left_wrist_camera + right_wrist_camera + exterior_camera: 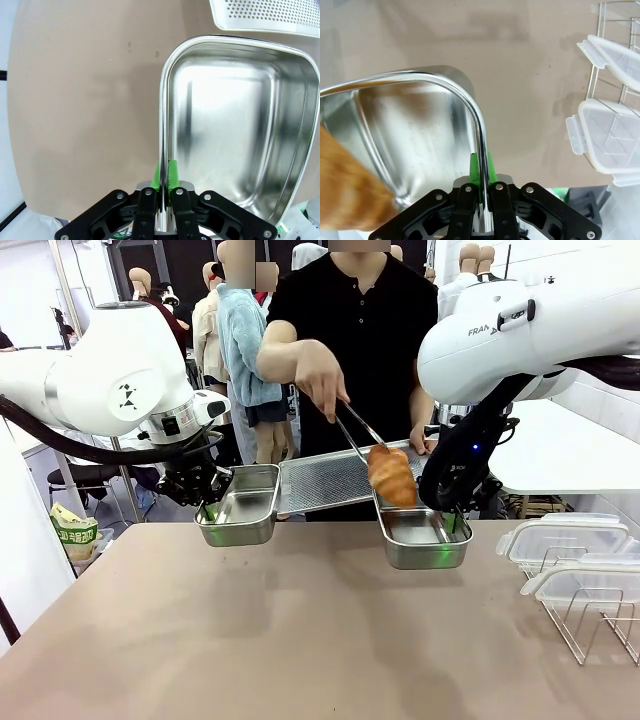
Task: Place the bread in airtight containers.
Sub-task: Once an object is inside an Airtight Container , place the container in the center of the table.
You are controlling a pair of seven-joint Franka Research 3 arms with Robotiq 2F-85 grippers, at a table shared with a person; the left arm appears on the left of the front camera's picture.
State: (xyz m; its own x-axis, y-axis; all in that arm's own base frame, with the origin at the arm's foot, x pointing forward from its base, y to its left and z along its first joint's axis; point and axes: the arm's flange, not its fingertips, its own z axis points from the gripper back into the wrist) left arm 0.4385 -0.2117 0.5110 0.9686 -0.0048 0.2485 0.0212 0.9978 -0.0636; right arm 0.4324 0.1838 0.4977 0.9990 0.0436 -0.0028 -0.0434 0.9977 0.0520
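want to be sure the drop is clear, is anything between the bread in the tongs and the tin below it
Nothing visible does. The bread hangs in the person's tongs just over the open, empty tin, which the right gripper clamps by its rim. The clear lids lie aside on the wire rack.

Brown table [300,640], perforated steel tray [325,480] at the far side, metal tongs [356,432] tilted above it, wire rack [592,628] at the right, green-and-white packet [75,535] beyond the left edge, person in a black shirt [375,330] behind.
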